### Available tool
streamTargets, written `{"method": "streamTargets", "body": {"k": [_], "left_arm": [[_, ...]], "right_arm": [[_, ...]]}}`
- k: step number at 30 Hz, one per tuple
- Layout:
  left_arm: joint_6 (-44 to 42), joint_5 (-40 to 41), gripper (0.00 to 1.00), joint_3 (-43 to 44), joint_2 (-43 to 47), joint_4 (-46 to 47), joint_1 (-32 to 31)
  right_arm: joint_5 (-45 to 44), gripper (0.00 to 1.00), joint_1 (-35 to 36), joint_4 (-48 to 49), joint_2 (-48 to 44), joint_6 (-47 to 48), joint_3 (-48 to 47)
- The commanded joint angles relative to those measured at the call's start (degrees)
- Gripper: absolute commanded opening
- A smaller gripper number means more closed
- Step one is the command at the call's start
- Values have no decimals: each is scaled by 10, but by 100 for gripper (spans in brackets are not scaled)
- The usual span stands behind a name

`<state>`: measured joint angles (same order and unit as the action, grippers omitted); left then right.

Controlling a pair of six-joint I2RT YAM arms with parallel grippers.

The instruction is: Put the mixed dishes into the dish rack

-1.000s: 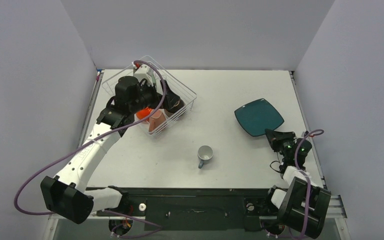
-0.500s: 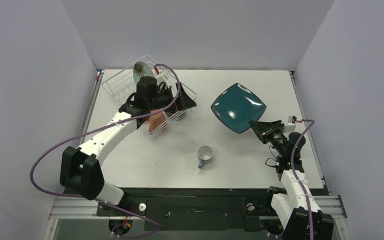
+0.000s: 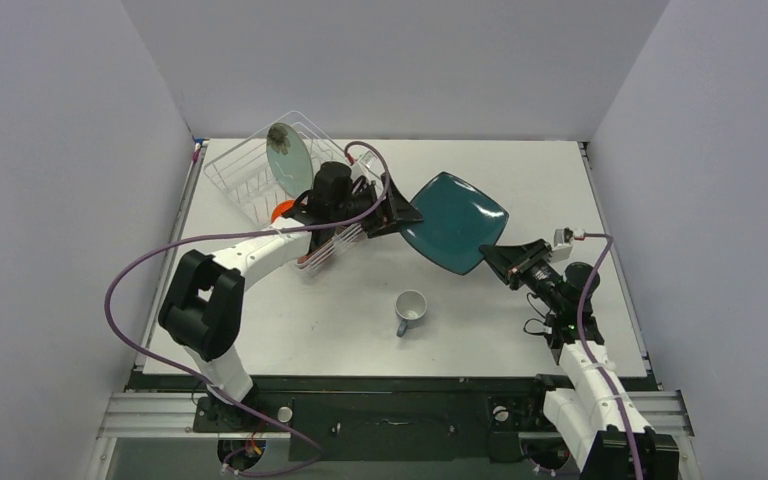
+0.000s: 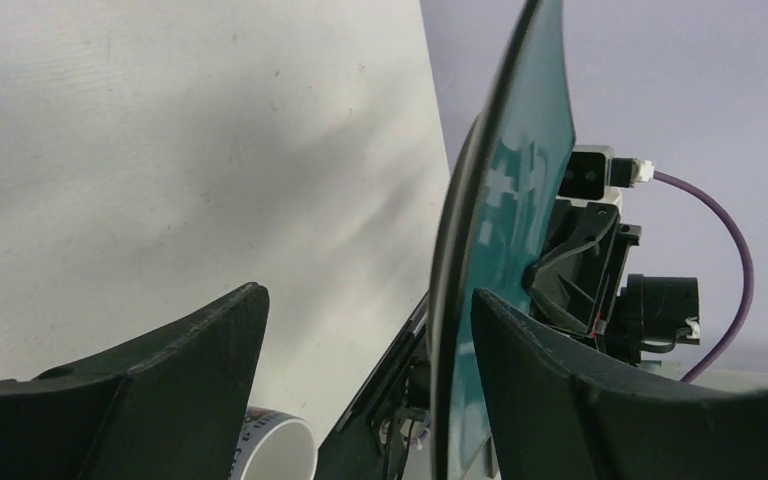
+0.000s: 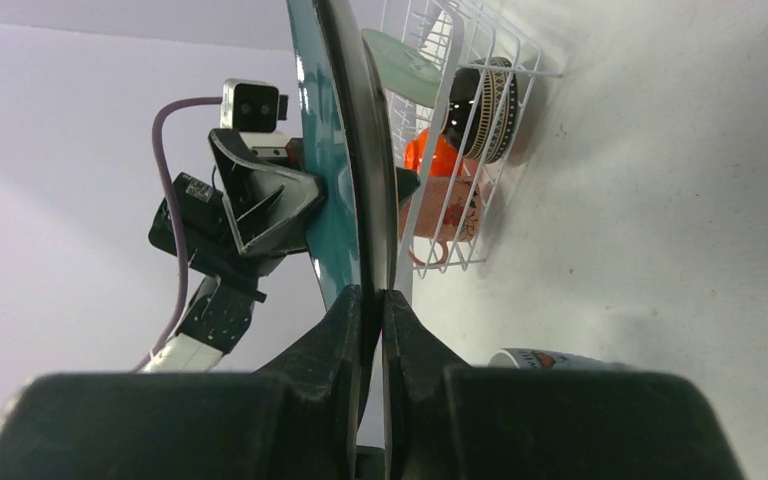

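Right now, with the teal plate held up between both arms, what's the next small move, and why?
Probably close the left gripper onto the rim of the dark-teal plate. Its open fingers straddle that rim, which sits near one finger with a gap to the other. The right gripper is shut on the opposite edge, holding the plate in the air.
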<state>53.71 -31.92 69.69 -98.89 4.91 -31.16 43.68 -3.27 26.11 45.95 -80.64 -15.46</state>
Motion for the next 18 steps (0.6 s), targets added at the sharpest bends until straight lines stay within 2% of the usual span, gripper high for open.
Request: {"method": "streamTargets", "body": {"k": [1,4,7,9,10,12,15,18], "left_arm": [[37,-32,67,35,-4,85,-14],[49,-50,42,20,9,103,-19],[56,-60,26,-5,32,124,-20],[52,-68,7,-14,60,119,-20],[43,-71,2,-15,66,107,-20],[16,-77,0,-17,91,72,-20],[-67,-90,0,0,133,4,-18],[-175,-92,0,44,160,-159,-17]], "right_arm": [[18,0,20,96,-17,-17,-51],[31,0,28,75,-5,17,-62],[42,0,52,56,4,48,-69],[45,0,63,42,6,75,-74],[44,0,67,33,4,100,-80],[39,8,78,-17,-2,156,-97],[31,29,88,-137,-9,263,-139],[24,45,92,-255,-15,351,-175]]}}
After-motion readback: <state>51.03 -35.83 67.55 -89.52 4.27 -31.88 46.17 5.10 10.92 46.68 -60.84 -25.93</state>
